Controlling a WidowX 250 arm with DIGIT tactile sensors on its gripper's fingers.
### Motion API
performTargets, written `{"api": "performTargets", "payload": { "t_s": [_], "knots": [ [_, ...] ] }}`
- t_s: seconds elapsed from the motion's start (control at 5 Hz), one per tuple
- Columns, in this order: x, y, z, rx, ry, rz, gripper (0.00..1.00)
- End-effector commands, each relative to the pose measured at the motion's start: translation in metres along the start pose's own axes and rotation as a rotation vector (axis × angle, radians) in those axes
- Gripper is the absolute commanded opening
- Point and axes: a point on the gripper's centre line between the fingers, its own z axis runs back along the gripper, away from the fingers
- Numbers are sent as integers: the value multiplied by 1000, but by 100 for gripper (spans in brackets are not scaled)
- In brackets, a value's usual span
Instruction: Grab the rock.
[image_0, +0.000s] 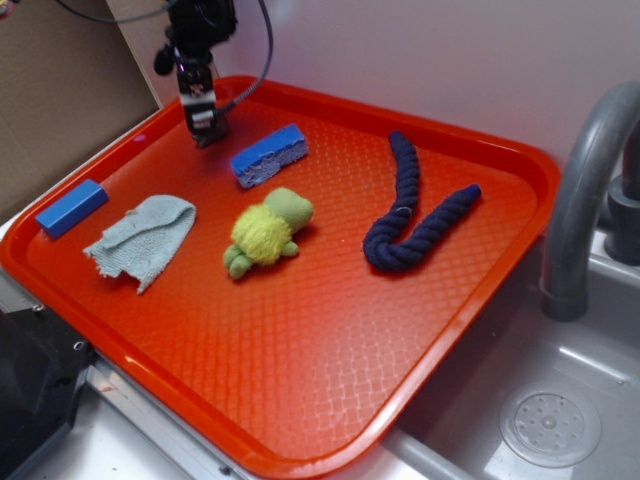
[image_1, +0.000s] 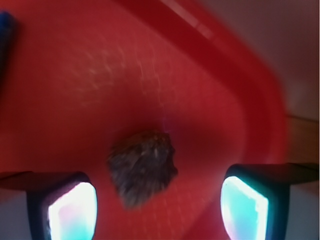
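1. Rock (image_1: 142, 167): small, lumpy, dark grey-brown, resting on the red tray (image_1: 100, 85) near a far corner, close to the raised rim; hidden behind the tool in the exterior view.
2. Gripper (image_1: 157, 205): jaws spread wide, nothing between the pads but the rock itself, pads (image_1: 74, 210) apart from the stone on both sides; in the exterior view, gripper (image_0: 207, 128) low over the tray beside the blue sponge (image_0: 269, 155).
3. Handling, as a judgement: rigid and dense for its size, rough enough to resist slipping, no give under pressure, not fragile; irregular faces likely to twist or squirt out under an off-centre pinch.
4. Best hold, probably: across the broad middle, pads on the two flanks.
5. Orientation in the wrist view: long axis tilted, running from lower left up to upper right; narrower end toward the camera, bulkier, blunter end up and right.
6. Elsewhere, well apart: plush turtle (image_0: 268, 232), grey cloth (image_0: 143, 236), dark rope (image_0: 409, 206).
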Motion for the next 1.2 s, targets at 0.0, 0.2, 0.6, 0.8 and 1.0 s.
{"api": "performTargets", "payload": {
  "t_s": [0.0, 0.2, 0.6, 0.8, 1.0],
  "knots": [
    [9, 3, -10, -98, -1, -52, 100],
    [5, 4, -16, -141, -33, -29, 0],
    [-5, 1, 10, -98, -138, 241, 0],
    [-17, -31, 64, -105, -190, 499, 0],
    [-31, -65, 108, -137, -141, 701, 0]
  ]
}}
